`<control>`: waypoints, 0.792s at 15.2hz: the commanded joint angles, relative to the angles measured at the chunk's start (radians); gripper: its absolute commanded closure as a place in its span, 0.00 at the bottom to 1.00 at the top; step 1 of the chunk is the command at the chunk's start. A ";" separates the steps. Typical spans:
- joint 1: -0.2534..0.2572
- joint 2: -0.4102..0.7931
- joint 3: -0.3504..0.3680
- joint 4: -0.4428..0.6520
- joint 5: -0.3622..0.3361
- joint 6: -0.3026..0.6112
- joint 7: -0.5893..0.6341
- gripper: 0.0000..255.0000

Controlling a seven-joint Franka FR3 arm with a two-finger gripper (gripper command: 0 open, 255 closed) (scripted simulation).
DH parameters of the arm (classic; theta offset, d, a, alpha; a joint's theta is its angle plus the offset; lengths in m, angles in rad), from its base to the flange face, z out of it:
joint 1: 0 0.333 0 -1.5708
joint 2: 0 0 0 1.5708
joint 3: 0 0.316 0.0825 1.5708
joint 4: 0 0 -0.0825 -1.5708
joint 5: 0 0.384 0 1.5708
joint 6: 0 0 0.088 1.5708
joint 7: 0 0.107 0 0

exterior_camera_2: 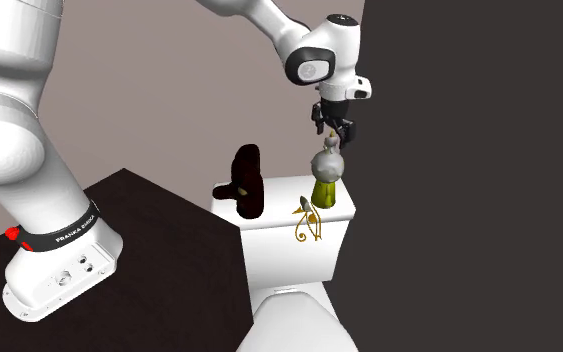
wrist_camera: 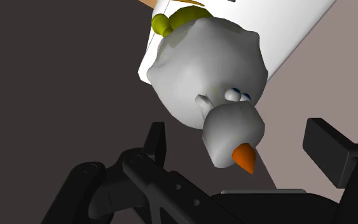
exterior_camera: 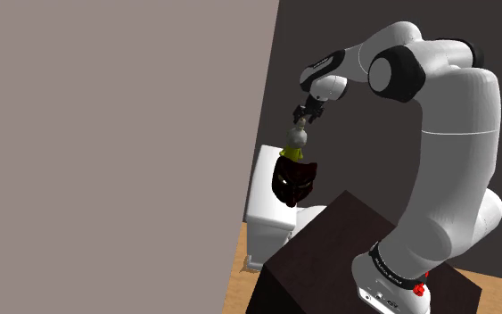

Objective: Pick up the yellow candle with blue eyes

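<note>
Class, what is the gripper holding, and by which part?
Nothing is held: the gripper is open, its fingers either side of the candle, not touching it.

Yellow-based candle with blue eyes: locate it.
In the second exterior view the candle stands at the right end of the white toilet tank, directly under the black gripper.

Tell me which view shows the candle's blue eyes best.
The wrist view: the candle is close, its blue eyes plain near the orange tip. The second exterior view shows the whole candle upright on the toilet tank under the gripper, but no eyes. In the shoulder view it is small, eyes untellable.
</note>
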 commanded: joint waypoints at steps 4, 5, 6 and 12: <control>-0.005 0.015 0.005 0.007 0.007 0.008 -0.006 1.00; -0.005 0.015 0.005 0.006 0.007 0.008 -0.006 1.00; -0.005 0.015 0.005 0.006 0.007 0.008 -0.006 1.00; -0.005 0.016 0.005 0.006 0.008 0.009 -0.006 1.00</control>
